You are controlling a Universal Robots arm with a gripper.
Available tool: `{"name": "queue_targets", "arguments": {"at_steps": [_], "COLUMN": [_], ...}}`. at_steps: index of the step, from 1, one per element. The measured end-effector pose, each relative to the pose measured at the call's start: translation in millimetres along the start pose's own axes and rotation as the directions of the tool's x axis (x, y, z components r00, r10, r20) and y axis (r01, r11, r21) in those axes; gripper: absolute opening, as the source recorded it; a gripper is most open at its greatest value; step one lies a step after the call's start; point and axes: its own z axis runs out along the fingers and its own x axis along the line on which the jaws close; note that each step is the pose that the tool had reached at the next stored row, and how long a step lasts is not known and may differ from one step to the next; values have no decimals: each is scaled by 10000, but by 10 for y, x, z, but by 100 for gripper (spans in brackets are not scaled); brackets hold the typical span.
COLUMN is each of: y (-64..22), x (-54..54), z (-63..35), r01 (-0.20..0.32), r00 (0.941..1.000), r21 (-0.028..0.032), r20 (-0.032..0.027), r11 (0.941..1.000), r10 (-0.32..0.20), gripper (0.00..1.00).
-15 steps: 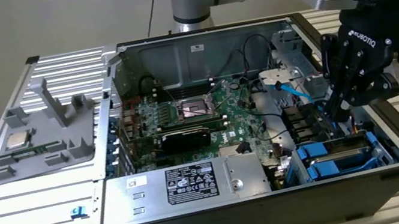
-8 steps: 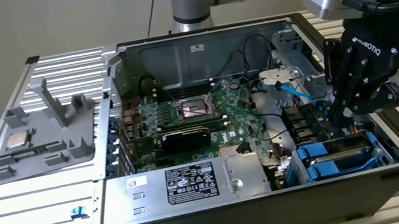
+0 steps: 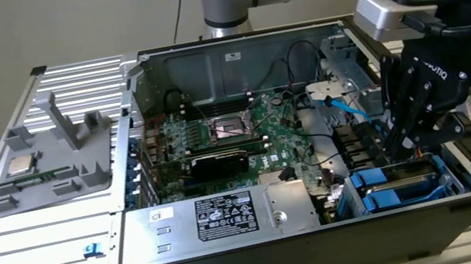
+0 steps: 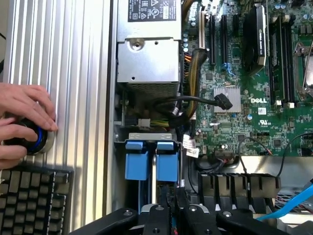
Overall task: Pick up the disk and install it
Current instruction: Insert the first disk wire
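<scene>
The disk (image 4: 167,164) stands on edge in the drive bay at the corner of the open computer case (image 3: 190,261), its bright blue frame tab facing up. A second blue-framed drive (image 4: 136,159) sits right beside it. In the exterior view both blue frames (image 3: 399,185) show at the case's near right corner. My gripper (image 3: 407,145) reaches down into that bay from the exterior view's right. In the wrist view my gripper (image 4: 171,209) has its black fingers (image 4: 157,216) close together, shut on the end of the disk's frame.
A large grey metal box with a black label (image 3: 229,215) lies beside the bay, and the green motherboard (image 3: 235,132) is behind it. A blue cable (image 3: 346,108) and black wires hang near the bay. A grey fixture (image 3: 48,156) holds a processor chip (image 3: 21,166). A person's hands (image 4: 22,117) rest on a round knob above a keyboard (image 4: 29,200).
</scene>
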Motion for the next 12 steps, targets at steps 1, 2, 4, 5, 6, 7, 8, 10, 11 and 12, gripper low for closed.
{"name": "queue_targets", "arguments": {"at_steps": [1,2,4,5,6,7,8,10,11,12], "y": [1,1,-1,-2,-3,-4,-6,-6,-3,0], "x": [11,25,35,35,34,33,32,31,30,30], "z": [9,19,44,57,70,84,97,124,133,141], "r01": [8,15,25,27,31,35,39,44,45,50], "r00": [10000,9999,9998,9998,9997,9997,9997,9996,9996,9996], "r21": [2,3,17,31,44,59,72,96,123,153], "r20": [65,134,207,215,223,230,239,265,274,286], "r11": [10000,10000,10000,10000,10000,10000,10000,9999,9999,9999], "r10": [-8,-16,-25,-27,-32,-36,-41,-46,-49,-54], "gripper": [16,16,16,16,16,16,16,16,16,16]}}
